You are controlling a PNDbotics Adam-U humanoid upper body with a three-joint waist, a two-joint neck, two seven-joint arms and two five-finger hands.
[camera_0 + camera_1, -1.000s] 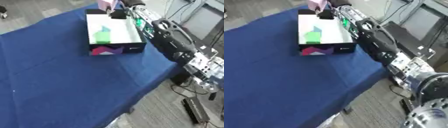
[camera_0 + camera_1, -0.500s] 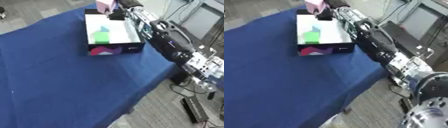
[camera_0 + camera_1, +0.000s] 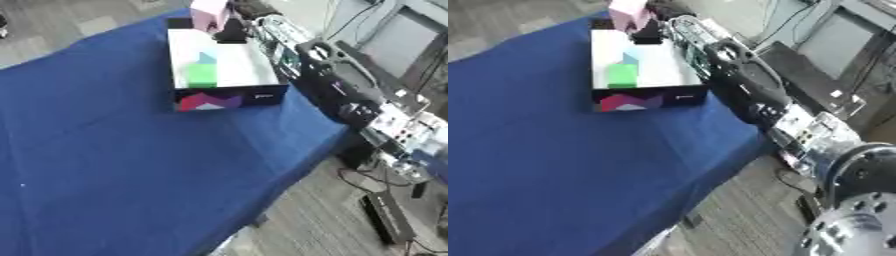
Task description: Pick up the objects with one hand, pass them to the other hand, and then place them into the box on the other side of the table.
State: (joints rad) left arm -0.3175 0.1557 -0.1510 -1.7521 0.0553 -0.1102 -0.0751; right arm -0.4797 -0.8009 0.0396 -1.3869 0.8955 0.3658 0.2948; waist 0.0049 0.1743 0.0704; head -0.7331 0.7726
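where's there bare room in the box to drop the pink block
The white floor of the box is bare along its right side and near end, beside the green block. The left middle is taken by the green and a small blue piece. The far end is crowded: the right robot hand holds the pink block there.

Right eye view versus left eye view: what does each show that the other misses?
Only the right eye view shows the arm's big silver joint at lower right. Only the left eye view shows the whole black device on the floor. Both share the blue table, the box with a green block inside, and the right hand holding a pink block above its far end.
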